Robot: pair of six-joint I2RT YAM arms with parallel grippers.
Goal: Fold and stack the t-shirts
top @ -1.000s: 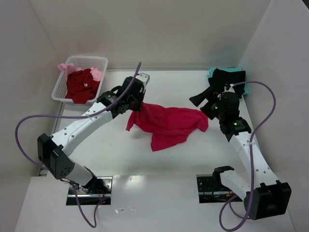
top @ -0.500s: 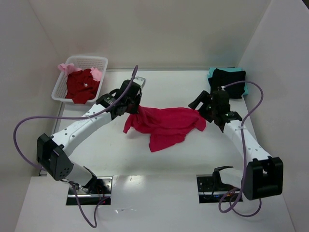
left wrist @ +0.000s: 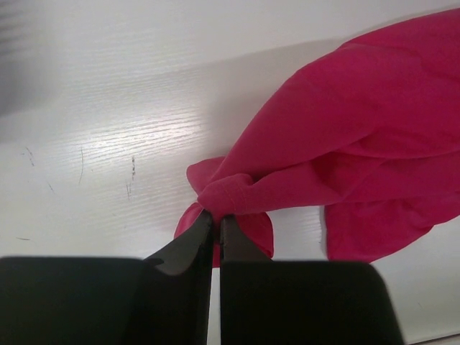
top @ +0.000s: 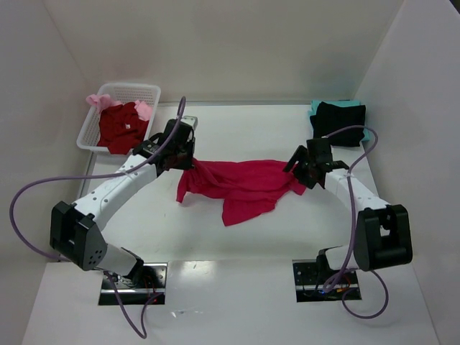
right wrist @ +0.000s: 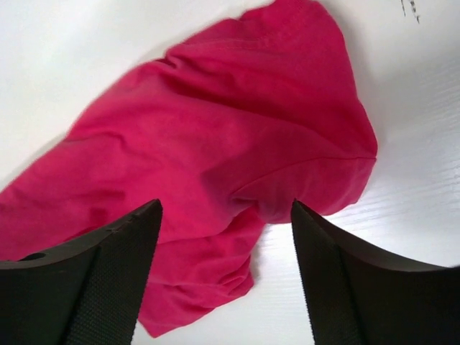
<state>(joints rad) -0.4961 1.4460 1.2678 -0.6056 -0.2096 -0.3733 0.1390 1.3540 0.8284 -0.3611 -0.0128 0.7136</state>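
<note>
Now we see the crimson tee lying crumpled and softly creased across the smooth white bench, one loose lobe sagging towards us. Our left jaws are pinched tight on a bunched fold at its left edge, that arm stretched long and low. Our right jaws gape wide just over its right end, gripping nothing, elbow bent sharply. A folded black tee tops a teal tee at the far right corner.
</note>
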